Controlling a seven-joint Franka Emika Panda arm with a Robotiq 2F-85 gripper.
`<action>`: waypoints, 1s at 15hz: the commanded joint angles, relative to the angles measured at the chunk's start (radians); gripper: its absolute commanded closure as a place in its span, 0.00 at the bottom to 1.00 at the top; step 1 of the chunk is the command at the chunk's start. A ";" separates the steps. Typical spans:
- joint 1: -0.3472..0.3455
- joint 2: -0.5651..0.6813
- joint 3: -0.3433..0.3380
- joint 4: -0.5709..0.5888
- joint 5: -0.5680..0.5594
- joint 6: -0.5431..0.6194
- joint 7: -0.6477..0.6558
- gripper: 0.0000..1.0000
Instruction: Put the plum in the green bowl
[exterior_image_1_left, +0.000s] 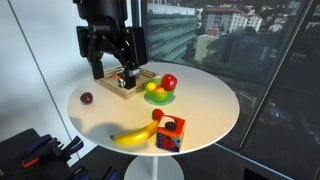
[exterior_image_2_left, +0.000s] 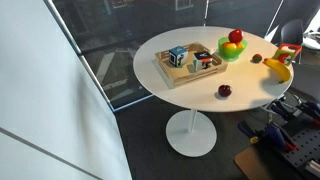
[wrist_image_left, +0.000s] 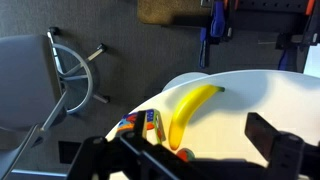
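The plum (exterior_image_1_left: 87, 98) is small and dark maroon and lies alone on the white round table, near its edge; it also shows in an exterior view (exterior_image_2_left: 224, 91). The green bowl (exterior_image_1_left: 158, 98) (exterior_image_2_left: 231, 54) stands apart from it and holds a red apple (exterior_image_1_left: 169, 82) and a yellow fruit (exterior_image_1_left: 154, 91). My gripper (exterior_image_1_left: 112, 68) is open and empty, hovering above the table near the banana, well above the plum and off to its side. In the wrist view the open jaws (wrist_image_left: 190, 150) frame the table and banana; the plum and bowl are out of that view.
A banana (exterior_image_1_left: 130, 137) (wrist_image_left: 190, 110) and a colourful cube toy (exterior_image_1_left: 168, 134) (wrist_image_left: 146, 125) lie at one table edge. The wooden tray (exterior_image_2_left: 190, 65) holds small blocks. A small red object (exterior_image_2_left: 257, 59) lies near the bowl. A glass wall runs along one side of the table.
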 joint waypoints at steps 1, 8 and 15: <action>-0.005 0.001 0.005 0.001 0.003 -0.001 -0.002 0.00; -0.005 0.001 0.005 0.001 0.003 -0.001 -0.002 0.00; 0.031 0.057 0.071 -0.016 0.004 0.026 0.049 0.00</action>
